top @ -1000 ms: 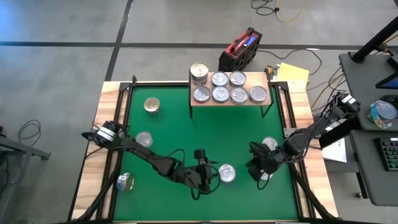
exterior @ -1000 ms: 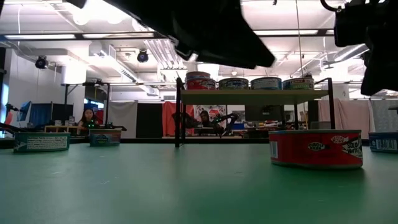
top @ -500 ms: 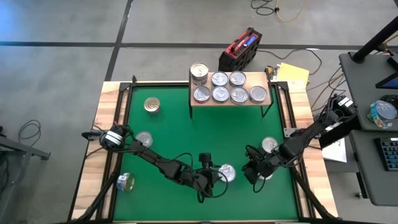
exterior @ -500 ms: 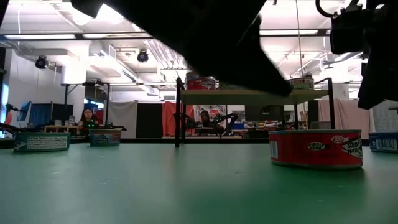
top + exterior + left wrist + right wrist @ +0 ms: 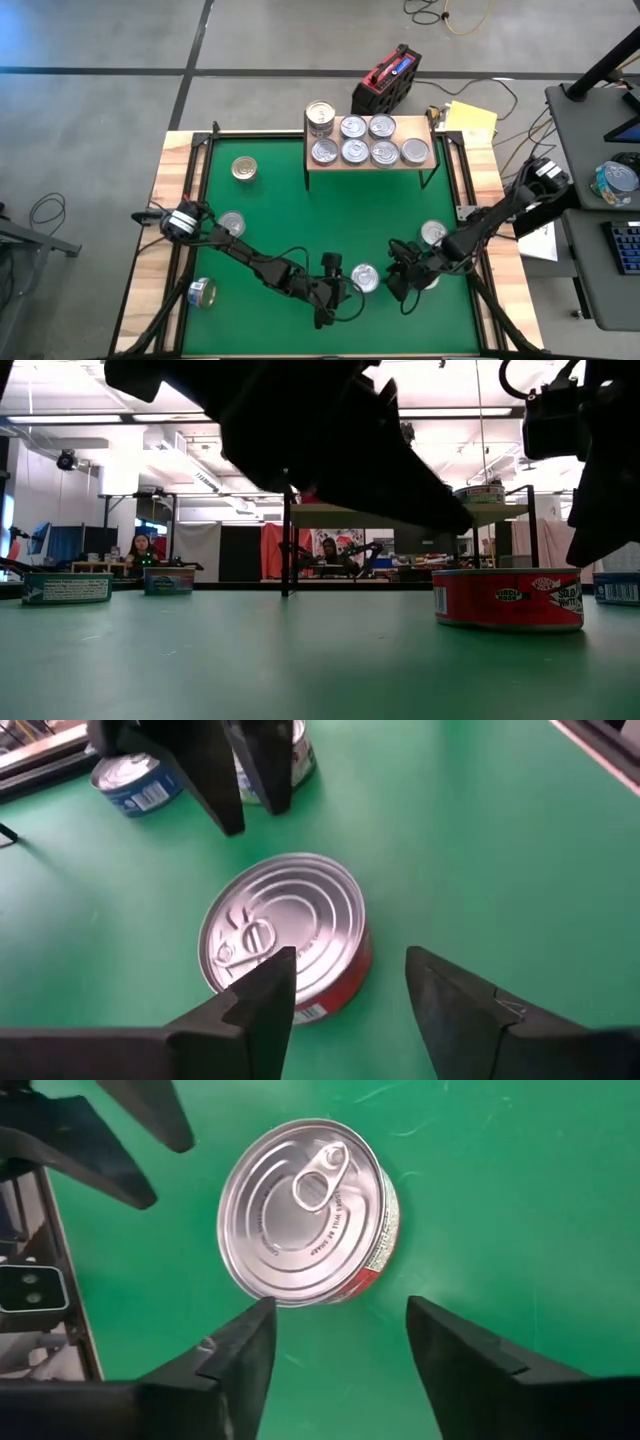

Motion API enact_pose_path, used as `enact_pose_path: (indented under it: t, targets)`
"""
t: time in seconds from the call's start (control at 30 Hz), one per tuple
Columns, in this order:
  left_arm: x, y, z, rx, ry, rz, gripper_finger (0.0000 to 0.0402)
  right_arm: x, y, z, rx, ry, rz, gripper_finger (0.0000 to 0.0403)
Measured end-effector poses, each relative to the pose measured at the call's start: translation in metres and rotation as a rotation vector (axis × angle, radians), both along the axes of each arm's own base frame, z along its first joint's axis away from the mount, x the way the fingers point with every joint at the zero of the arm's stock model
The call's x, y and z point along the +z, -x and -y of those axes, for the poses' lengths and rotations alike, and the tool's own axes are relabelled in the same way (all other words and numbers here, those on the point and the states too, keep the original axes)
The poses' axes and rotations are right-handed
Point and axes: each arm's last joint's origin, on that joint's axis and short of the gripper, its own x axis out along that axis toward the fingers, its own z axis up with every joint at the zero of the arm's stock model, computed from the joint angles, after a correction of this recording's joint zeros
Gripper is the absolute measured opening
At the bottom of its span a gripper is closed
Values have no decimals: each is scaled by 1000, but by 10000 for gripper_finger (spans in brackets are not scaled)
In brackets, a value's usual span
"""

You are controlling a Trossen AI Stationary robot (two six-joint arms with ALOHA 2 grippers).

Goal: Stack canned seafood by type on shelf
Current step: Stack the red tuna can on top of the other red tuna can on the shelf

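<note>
green matting (image 5: 330,215) covers the table inside a pale wooden border, and from overhead we see the shelf (image 5: 372,160) at twelve o'clock of the mat, its board carrying a group of silver-topped tins (image 5: 368,140) with one taller stack (image 5: 320,117) at its left end. loose tins lie about the mat: a gold-topped one (image 5: 243,169) toward ten o'clock, a silver one (image 5: 232,224) at nine, a blue-labelled one on its side (image 5: 202,293) at eight, and one (image 5: 433,233) toward four.

we find the red-labelled tin (image 5: 365,278) near six o'clock, standing flat with its pull-tab lid up. both arms reach low toward it. the left gripper (image 5: 337,292) sits just at the tin's nine o'clock side; from its wrist camera we see its fingers (image 5: 255,1010) spread apart with nothing between them, the tin (image 5: 288,935) lying just ahead of the tips. the right gripper (image 5: 398,282) is close at the tin's three o'clock side, and its wrist camera shows its fingers (image 5: 240,1355) likewise parted and empty, with the tin (image 5: 310,1210) just beyond them and not touched.

from table height we see the red tin (image 5: 508,598) on the mat, with a person (image 5: 140,550) seated far off in the room behind.
</note>
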Motion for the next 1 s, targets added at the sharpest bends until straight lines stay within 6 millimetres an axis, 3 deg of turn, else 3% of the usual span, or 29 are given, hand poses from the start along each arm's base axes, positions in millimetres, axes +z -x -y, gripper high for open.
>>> enact_pose_path:
  t: [0.4, 1.0]
  targets:
    - [-10, -9, 2, 15, 51, 73, 134, -9, -6, -4, 13, 9, 4, 274]
    - [-23, -11, -7, 45, 20, 3, 55, -11, -8, -2, -1, 87, 52, 294]
